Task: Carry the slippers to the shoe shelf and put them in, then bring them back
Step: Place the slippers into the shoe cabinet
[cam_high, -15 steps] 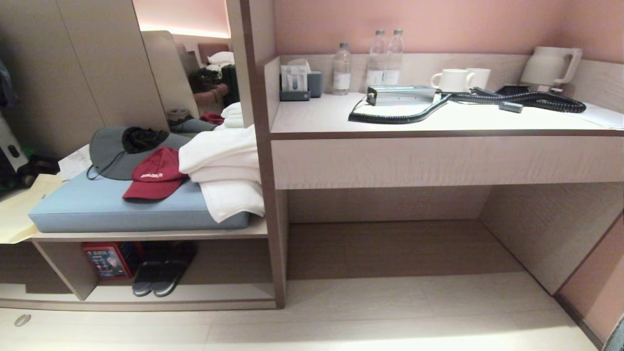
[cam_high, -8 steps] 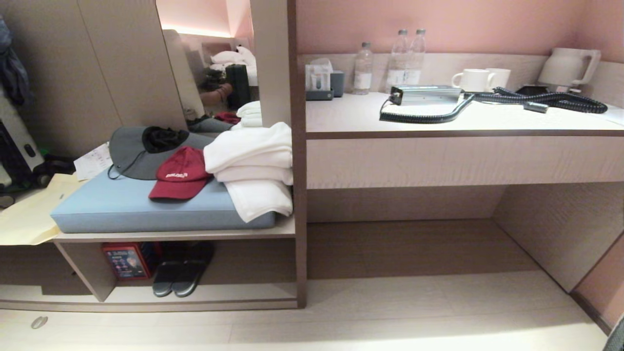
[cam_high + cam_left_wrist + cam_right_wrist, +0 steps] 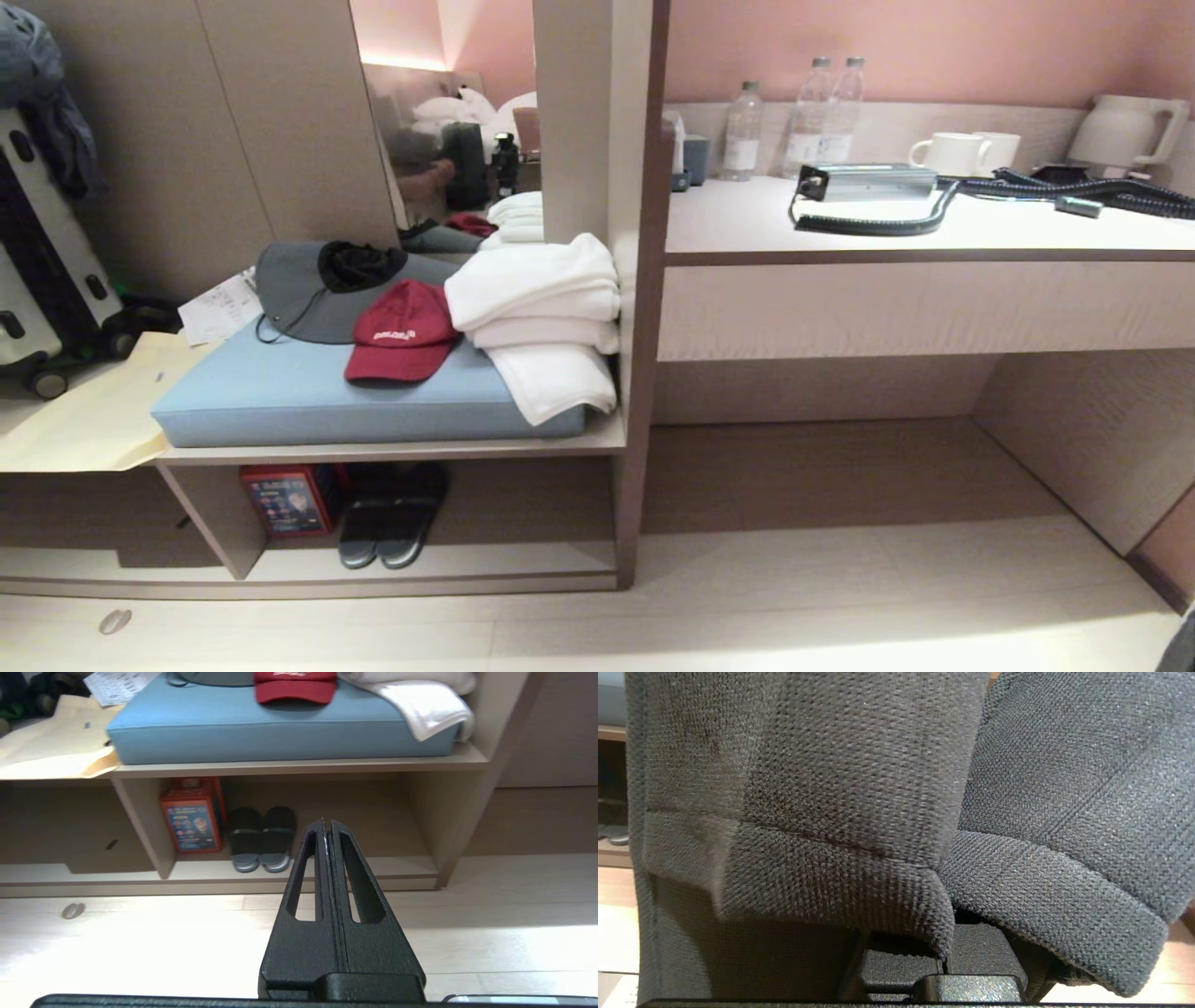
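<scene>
The right gripper is clamped on the slippers — their grey woven bands fill the right wrist view. The left gripper has its fingers pressed together, empty, pointing toward the shoe shelf — a darker pair of slides sits there beside a red box, under the blue cushion.

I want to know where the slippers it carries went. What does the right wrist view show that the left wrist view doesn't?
Only the right wrist view: the grey slippers, close up, hanging over the right pincer. Only the left wrist view: the shut left pincer, a red cap and a red box. Both: the shoe shelf with a dark pair inside, and pale floor.
</scene>
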`<state>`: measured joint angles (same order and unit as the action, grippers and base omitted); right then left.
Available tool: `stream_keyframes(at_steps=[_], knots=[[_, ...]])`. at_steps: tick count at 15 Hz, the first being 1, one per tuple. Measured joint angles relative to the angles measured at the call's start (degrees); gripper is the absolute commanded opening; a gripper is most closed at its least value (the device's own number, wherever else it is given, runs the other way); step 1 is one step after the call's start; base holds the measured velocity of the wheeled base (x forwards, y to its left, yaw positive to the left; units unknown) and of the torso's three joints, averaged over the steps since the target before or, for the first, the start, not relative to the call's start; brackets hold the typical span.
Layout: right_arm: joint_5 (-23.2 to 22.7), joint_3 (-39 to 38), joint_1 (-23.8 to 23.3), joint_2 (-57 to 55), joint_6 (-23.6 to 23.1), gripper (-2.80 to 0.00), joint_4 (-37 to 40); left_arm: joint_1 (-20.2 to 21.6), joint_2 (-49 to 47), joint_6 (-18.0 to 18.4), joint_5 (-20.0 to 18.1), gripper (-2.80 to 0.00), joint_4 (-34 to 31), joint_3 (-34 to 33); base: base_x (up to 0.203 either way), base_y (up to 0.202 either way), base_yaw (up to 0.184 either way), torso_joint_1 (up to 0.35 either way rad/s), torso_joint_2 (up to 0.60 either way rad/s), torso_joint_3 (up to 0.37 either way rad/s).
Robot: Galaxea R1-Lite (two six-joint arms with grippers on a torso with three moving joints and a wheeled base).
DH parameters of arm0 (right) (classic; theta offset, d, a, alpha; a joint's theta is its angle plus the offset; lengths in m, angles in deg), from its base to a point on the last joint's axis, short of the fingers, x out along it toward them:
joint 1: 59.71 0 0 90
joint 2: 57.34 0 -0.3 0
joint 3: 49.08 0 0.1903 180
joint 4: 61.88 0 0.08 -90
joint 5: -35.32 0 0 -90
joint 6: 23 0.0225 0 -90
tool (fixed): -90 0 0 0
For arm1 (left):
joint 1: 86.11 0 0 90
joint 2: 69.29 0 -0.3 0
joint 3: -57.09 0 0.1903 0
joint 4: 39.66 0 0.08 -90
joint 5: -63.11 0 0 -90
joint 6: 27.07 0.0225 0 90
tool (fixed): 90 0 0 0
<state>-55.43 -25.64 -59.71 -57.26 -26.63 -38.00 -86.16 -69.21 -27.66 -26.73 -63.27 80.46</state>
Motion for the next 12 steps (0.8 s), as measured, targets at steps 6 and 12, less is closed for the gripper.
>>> stream_keyframes(at_steps=[6,12], knots=[[-0.1,0.0,0.0,0.0,0.0,-2.8,0.0,0.0,0.0,0.0,0.0,-2.8,0.0,0.0,0.0,0.194,-0.001,0.003,0.0,0.001],[0.0,0.0,0.0,0.0,0.0,-2.8,0.0,0.0,0.0,0.0,0.0,-2.8,0.0,0.0,0.0,0.196,-0.003,0.002,0.0,0.003]])
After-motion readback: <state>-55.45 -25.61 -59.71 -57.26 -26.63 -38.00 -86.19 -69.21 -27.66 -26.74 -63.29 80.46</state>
